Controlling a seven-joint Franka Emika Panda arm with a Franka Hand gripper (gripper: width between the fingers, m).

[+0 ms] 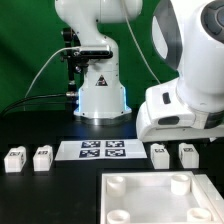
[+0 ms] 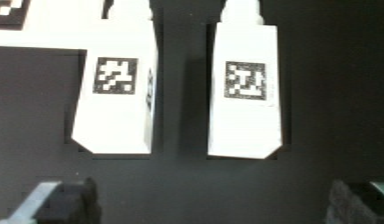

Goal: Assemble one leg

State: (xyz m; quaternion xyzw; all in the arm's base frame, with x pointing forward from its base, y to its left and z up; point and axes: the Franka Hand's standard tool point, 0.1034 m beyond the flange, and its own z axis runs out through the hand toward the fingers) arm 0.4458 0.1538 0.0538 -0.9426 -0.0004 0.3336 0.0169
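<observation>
Four small white legs with black-and-white tags lie on the black table. Two are at the exterior view's left (image 1: 14,158) (image 1: 42,157), and two at its right (image 1: 159,154) (image 1: 187,153). The arm's white wrist (image 1: 175,112) hangs just above the right pair. In the wrist view two legs lie side by side, tags up (image 2: 114,90) (image 2: 246,88). My gripper (image 2: 207,205) is open and empty above the bare table just short of their ends. Its dark fingertips (image 2: 56,205) show at the frame's two corners, spread wider than both legs together.
The marker board (image 1: 100,149) lies between the two pairs of legs, and its corner shows in the wrist view (image 2: 11,12). The broad white slab with round corner sockets (image 1: 150,203) lies at the front right. The robot base (image 1: 100,95) stands behind.
</observation>
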